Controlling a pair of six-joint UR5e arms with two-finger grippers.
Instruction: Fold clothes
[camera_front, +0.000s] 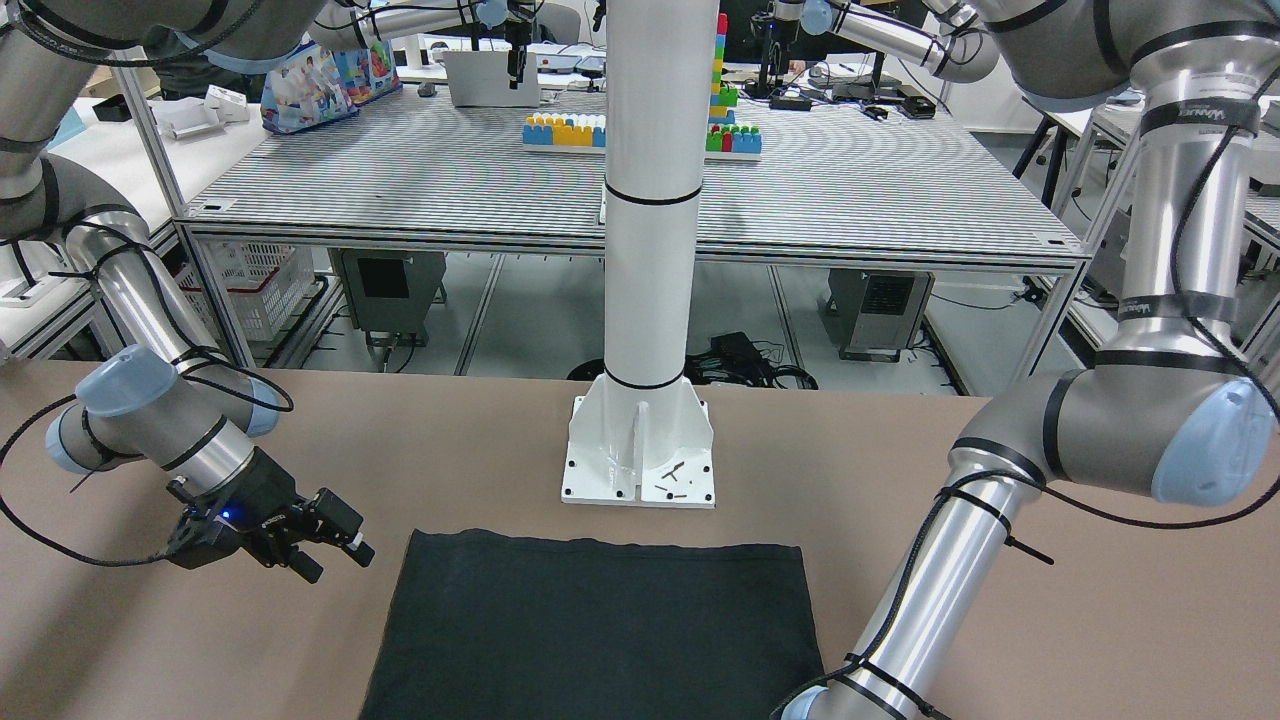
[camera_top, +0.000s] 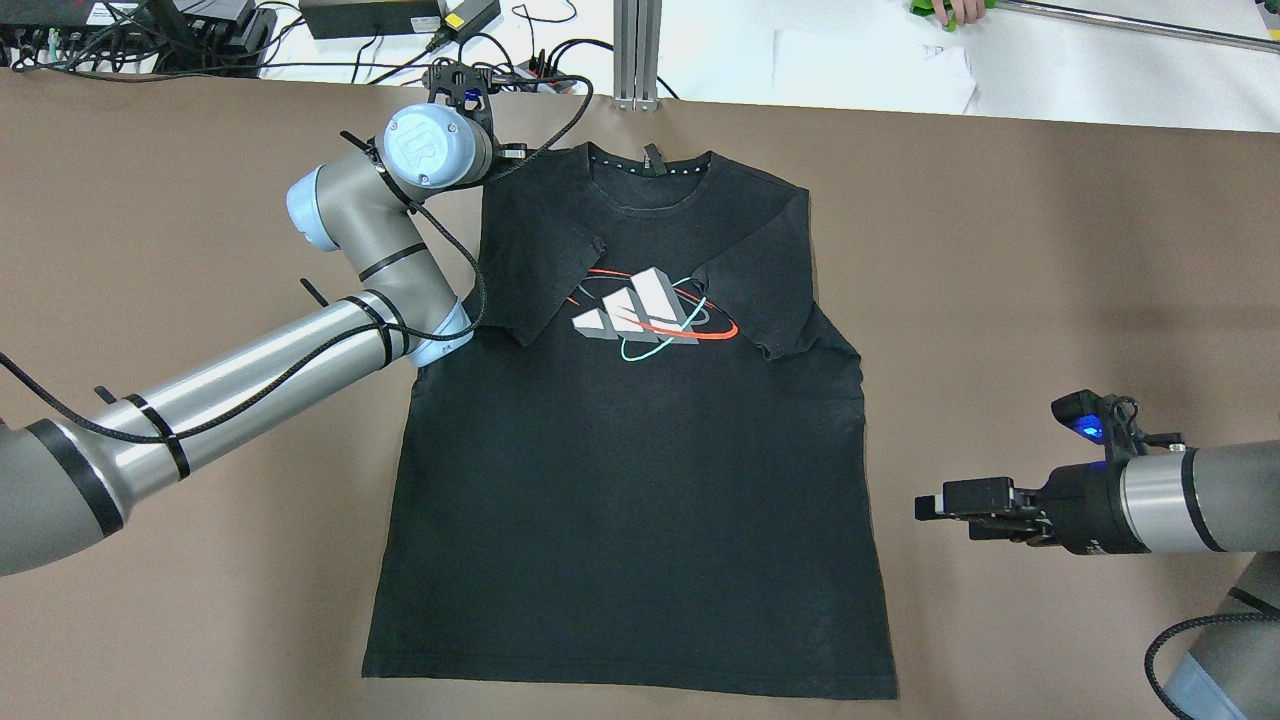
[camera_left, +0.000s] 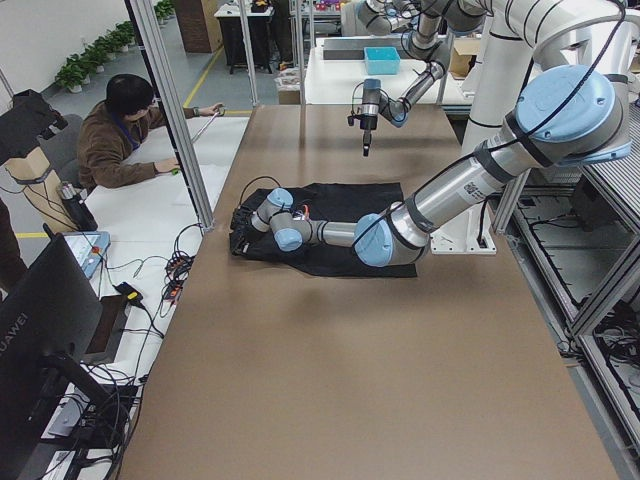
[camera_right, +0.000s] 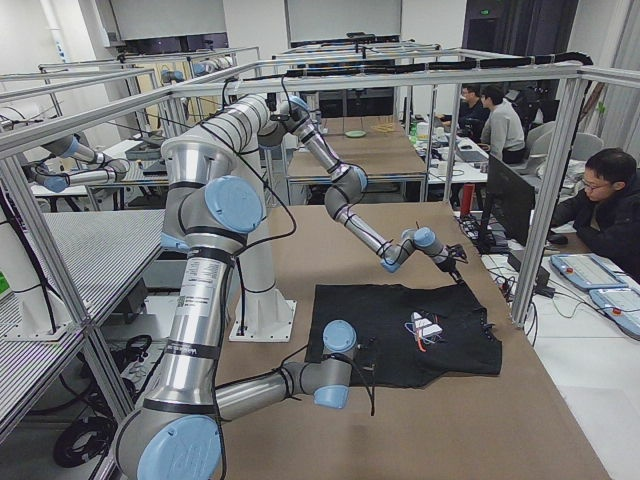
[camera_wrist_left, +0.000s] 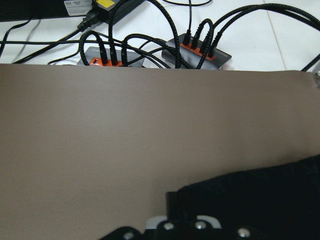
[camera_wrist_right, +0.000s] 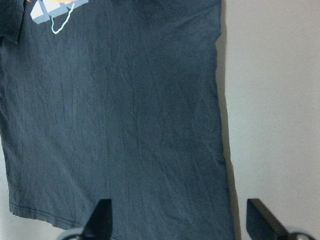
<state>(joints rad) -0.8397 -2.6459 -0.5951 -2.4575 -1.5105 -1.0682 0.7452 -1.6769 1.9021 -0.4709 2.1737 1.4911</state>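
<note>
Black T-shirt (camera_top: 630, 480): desk (camera_top: 1000, 250) right of it is lying bare; left arm (camera_top: 250, 370) is stretching along its left side to the collar, blocking; white pillar (camera_front: 650, 250) is standing behind its hem; cables (camera_wrist_left: 195, 47) are trailing beyond its collar.

The right gripper (camera_wrist_right: 182, 220) is hanging spread wide beside the black garment (camera_wrist_right: 125, 110), which is lying flat on the brown table (camera_wrist_right: 280, 100); a printed logo (camera_wrist_right: 52, 12) is showing top left.
</note>
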